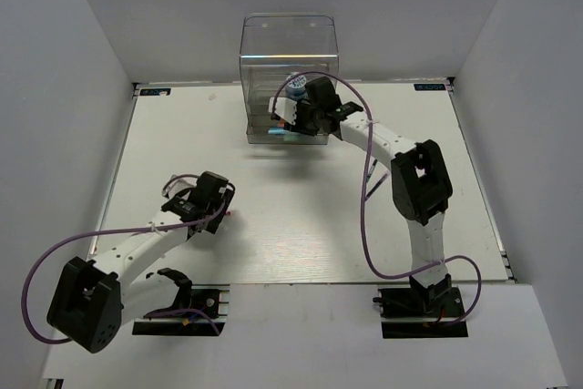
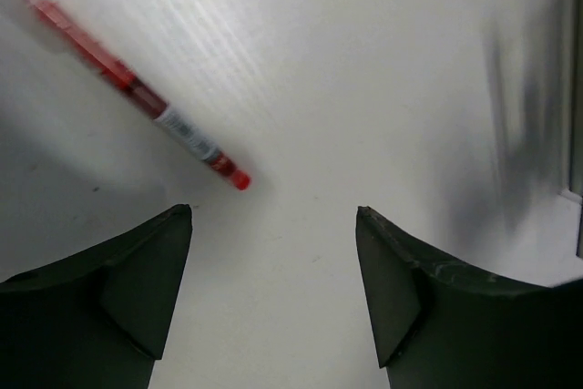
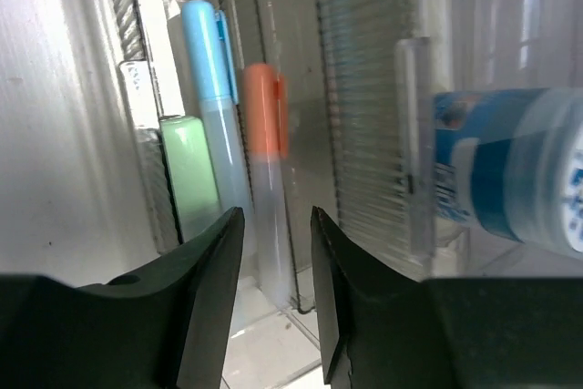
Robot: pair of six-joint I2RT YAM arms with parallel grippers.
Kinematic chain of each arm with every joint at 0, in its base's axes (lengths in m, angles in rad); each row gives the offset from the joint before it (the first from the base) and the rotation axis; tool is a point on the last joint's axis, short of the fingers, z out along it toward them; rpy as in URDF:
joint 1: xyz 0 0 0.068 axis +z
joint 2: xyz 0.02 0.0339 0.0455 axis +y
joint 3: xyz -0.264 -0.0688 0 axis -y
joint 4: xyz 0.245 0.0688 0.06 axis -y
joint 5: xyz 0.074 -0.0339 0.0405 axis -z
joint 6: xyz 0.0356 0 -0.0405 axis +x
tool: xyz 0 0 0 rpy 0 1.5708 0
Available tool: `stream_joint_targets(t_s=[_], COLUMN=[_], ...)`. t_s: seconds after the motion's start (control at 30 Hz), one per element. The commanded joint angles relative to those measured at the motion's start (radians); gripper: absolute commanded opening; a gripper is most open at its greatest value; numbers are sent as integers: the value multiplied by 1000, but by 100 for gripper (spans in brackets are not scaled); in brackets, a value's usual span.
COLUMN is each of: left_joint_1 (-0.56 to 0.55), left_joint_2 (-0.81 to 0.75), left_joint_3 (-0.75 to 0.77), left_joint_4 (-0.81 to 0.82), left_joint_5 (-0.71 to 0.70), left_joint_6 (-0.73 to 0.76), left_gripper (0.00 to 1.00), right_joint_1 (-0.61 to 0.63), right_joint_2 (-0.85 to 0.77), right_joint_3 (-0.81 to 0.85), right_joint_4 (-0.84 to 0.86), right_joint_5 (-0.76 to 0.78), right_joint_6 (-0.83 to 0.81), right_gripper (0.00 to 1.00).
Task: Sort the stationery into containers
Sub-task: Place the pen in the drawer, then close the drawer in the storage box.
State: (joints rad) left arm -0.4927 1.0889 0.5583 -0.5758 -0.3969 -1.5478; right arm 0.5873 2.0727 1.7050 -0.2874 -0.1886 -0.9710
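**Red pen left to sort**

The left gripper (image 2: 273,216) hangs spread beside the thin red pen (image 2: 137,93) on the table (image 1: 273,234). Beyond, the right gripper (image 3: 278,216), jaws narrowly apart, is at the grey orange-tipped marker (image 3: 264,116) in the drawer unit (image 1: 287,43); I cannot tell whether it pinches. The light-blue marker (image 3: 205,52) and pale-green marker (image 3: 187,161) lie alongside.

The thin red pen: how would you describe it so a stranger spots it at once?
Start at the white table and find the left gripper over its near-left part. Beyond its open jaws lies the thin red pen, alone on bare tabletop, unlike the markers in the clear smoky plastic drawer unit.
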Motion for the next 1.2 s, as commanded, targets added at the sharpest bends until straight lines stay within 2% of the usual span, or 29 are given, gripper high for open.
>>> stream_joint_targets(t_s=[0.0, 0.07, 0.1, 0.17, 0.2, 0.23, 0.27, 0.3, 0.33, 0.37, 0.47, 0.57, 0.63, 0.7, 0.73, 0.8, 0.83, 0.93, 1.0, 1.17], left_joint_1=[3, 3, 3, 3, 3, 3, 3, 3, 3, 3, 3, 3, 3, 3, 3, 13, 13, 22, 22, 40], left_joint_2=[-55, -86, -113, -135, -135, -145, -146, -129, -115, -77, 15, 80, 136, 172, 190, 242, 276, 333, 397, 552], left_joint_3=[8, -30, -46, -95, -109, -122, -132, -132, -132, -121, -91, -80, -70, -70, -61, -52, -52, -43, -34, 32], left_joint_4=[164, 244, 339, 440, 538, 585, 617, 660, 678, 694, 767, 855, 919, 974, 1023, 1071, 1114, 1215, 1290, 1412], left_joint_5=[-25, -7, 21, 65, 119, 148, 170, 211, 234, 256, 370, 423, 460, 504, 513, 524, 524, 511, 484, 472], left_joint_6=[208, 320, 356, 455, 481, 511, 550, 563, 580, 616, 685, 695, 695, 695, 684, 669, 651, 598, 549, 474], left_gripper=[81, 73, 59, 45, 39, 23, 15, 8, 3, 1, 5, 9, 12, 19, 22, 33, 44, 64, 70, 73], right_joint_1=[-9, -11, -15, -18, -27, -33, -35, -43, -46, -46, -43, -43, -37, -34, -34, -34, -30, -34, -37, -35], right_joint_2=[-54, -80, -86, -114, -121, -132, -144, -146, -143, -134, -48, 1, 39, 49, 40, 26, 18, 24, 35, 58], right_joint_3=[51, 33, 27, 15, 16, 15, 13, 15, 24, 34, 89, 131, 128, 86, 73, 1, -14, -41, -31, -12], right_joint_4=[22, 17, 13, -16, -35, -102, -134, -177, -343, -434, -606, -630, -546, -475, -326, -163, -47, 110, 190, 226], right_joint_5=[-37, -58, -78, -120, -203, -237, -279, -410, -454, -488, -529, -485, -442, -355, -300, -177, -117, -16, 37, 84], right_joint_6=[38, 48, 51, 54, 54, 40, -3, -36, -126, -206, -332, -331, -283, -218, -157, -30, -11, 56, 71, 80], right_gripper=[42, 42, 42, 42, 42, 34, 24, 11, 0, 0, 0, 0, 0, 0, 0, 0, 0, 0, 0, 0])
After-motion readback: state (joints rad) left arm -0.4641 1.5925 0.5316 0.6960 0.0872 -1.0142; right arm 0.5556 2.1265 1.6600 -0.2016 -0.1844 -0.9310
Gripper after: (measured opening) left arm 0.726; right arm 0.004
